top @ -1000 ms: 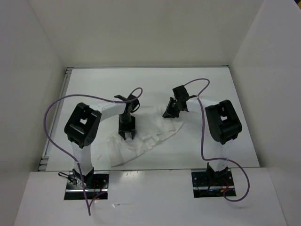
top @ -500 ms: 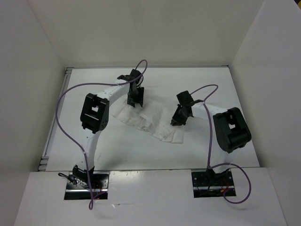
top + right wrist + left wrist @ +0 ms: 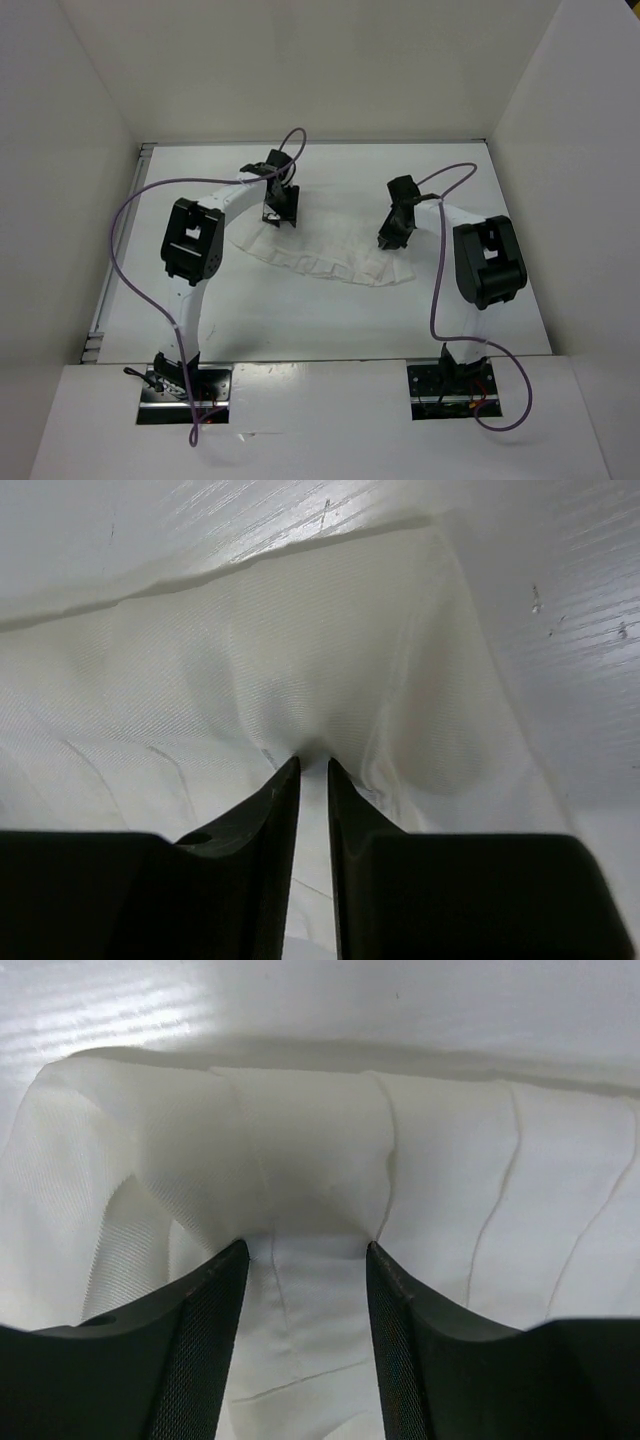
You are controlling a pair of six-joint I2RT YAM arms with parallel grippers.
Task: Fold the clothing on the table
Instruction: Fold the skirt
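Top view. The skirt (image 3: 320, 250) spans the middle of the tabletop (image 3: 300, 315) between the left pincer (image 3: 277, 218) and the right pincer (image 3: 386, 243), both down on its far corners. Bare tabletop lies open along the near edge and behind the skirt. White walls (image 3: 60, 220) enclose three sides. Raised elbows (image 3: 192, 240) and looping purple cables (image 3: 122, 215) crowd both flanks.

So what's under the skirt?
The white table is under the skirt. You can see it all around, but the fabric hides the part right underneath.
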